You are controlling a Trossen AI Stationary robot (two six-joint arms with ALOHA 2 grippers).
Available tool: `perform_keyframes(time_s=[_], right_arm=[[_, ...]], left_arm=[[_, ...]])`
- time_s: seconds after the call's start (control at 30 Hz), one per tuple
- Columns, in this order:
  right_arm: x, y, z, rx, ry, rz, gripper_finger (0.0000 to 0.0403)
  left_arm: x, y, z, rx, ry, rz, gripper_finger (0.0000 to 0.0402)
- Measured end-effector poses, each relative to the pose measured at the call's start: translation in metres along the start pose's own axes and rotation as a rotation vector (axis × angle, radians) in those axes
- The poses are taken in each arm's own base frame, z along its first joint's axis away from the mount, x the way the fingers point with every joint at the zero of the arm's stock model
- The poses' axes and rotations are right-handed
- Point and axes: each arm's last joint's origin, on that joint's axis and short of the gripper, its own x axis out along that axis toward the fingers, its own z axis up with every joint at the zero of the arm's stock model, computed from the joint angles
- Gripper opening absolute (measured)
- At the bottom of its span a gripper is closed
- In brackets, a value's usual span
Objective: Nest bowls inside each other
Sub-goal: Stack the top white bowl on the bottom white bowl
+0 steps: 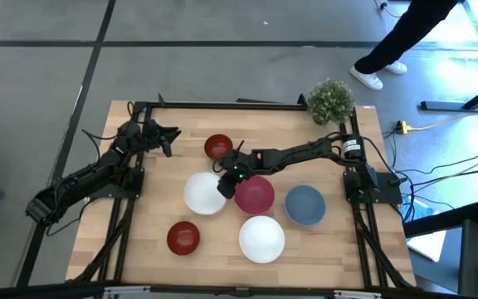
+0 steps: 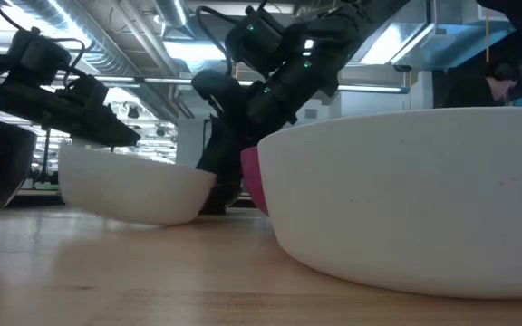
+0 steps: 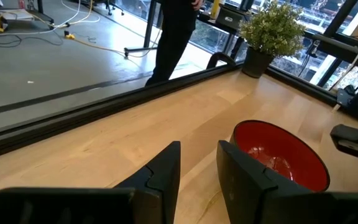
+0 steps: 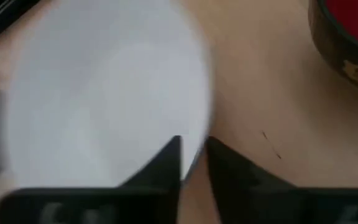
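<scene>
Bowls sit all over my wooden table (image 1: 139, 249), six of them, none nested yet. My right claw (image 4: 192, 160) is down at the rim of the white bowl (image 1: 203, 193) in the middle — one finger inside, one outside, nearly together on that thin edge. I think I am pinching it, but it may not be tight yet.

The pink bowl (image 1: 255, 193) is close to that white one. The blue bowl (image 1: 305, 205) is just beside the pink one. Another white bowl (image 1: 261, 238) sits near the front. One dark red bowl (image 1: 217, 147) is at the back, near my left claw, and the other dark red bowl (image 1: 182, 237) is near the front.

This white bowl looks hard, smooth and light — slippery too, I guess. The rim is the only good place to grab. It may tip when lifted, so go slow.

My left claw (image 3: 199, 168) waits at the back, fingers a little apart, holding nothing.
</scene>
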Motion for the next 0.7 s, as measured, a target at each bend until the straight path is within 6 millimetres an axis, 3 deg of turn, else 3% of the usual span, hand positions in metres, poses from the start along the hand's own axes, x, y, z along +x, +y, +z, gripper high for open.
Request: perform_keyframes(time_s=[0.07,0.4,0.7], right_arm=[[0.0,0.0,0.0,-0.02,0.003,0.001,0.0015],[-0.002,0.0,0.007,-0.027,0.003,-0.016,0.0006],[-0.031,0.023,0.052,-0.193,0.034,-0.042,0.0006]], left_arm=[[0.0,0.0,0.0,0.0,0.0,0.0,0.0099],[0.0,0.0,0.0,0.0,0.0,0.0,0.0099],[0.0,0.0,0.0,0.0,0.0,0.0,0.0099]])
